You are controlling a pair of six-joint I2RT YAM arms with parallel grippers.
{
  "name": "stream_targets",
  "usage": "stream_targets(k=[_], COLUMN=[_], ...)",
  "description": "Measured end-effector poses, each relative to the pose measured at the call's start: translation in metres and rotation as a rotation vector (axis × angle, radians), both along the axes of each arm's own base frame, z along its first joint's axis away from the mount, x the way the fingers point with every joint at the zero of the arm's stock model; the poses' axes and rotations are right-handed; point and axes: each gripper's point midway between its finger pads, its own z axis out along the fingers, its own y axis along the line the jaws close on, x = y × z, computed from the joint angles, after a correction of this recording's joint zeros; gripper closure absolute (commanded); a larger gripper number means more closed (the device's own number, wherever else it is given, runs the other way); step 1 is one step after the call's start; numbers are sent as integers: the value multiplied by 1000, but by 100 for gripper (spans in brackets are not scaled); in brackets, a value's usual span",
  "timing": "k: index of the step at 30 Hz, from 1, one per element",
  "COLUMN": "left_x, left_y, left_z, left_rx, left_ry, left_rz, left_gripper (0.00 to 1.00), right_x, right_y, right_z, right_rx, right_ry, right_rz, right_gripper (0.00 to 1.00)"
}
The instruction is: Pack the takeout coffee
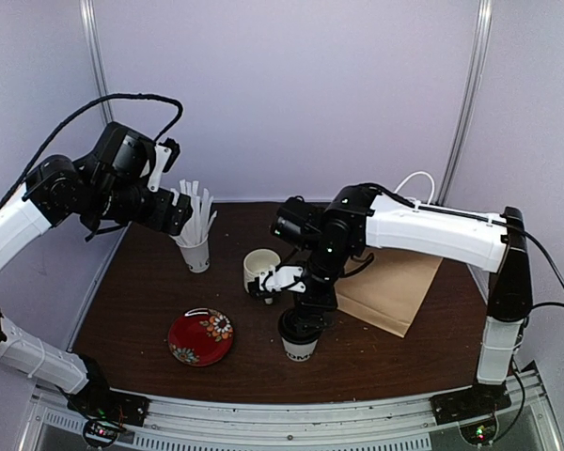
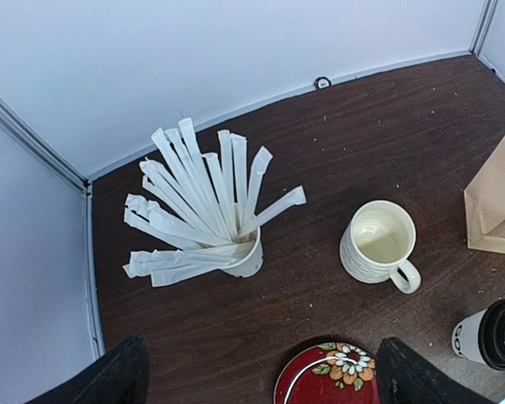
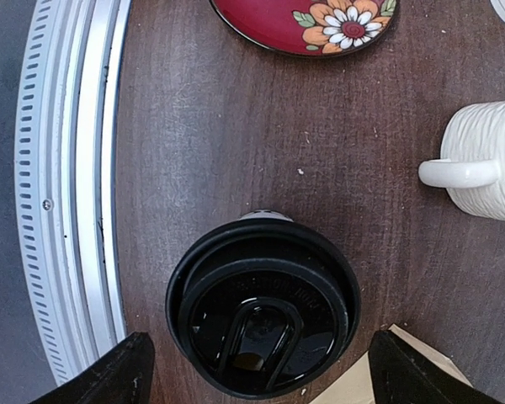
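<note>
two right fingers (image 3: 122,370): open wide, flanking black lid (image 3: 265,324), not touching
black lid: on white paper cup (image 1: 300,349)
left fingers (image 2: 109,379): open, near straw cup (image 2: 244,257)

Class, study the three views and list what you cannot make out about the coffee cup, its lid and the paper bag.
- Lettering: the takeout coffee cup is too small in the top view, cut by the edge in the left wrist view.
- Lid seating: the right wrist view looks straight down; the black lid hides the cup's rim.
- Bag mouth: the right arm covers part of the paper bag in the top view.
</note>
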Motion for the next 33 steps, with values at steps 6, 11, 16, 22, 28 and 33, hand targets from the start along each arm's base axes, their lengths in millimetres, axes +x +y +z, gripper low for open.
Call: stream_targets(k=[6,11,16,22,28,33], left_x=[0,0,0,0,1,2], left_y=[0,0,1,1,0,0], left_z=[-3,-3,-5,-7,-9,-11], left_rx=[5,5,7,11,13,15], left_ry=[6,6,9,15,19,26], left_rz=[-1,-1,1,1,1,1], left_gripper=[2,2,2,2,3,2], right_x=[-1,-2,-1,-1,-2,-1], right_y=[2,4,3,4,4,4], right_z=[-14,-22,-24,-25,-25,-25], right_rx=[-33,-56,-65,-72,-79,-83], right_ry=[10,11,1,-11,-26,-33], right_rz=[-4,-5,-5,-3,2,1], right_gripper=[11,16,25,24,28,37])
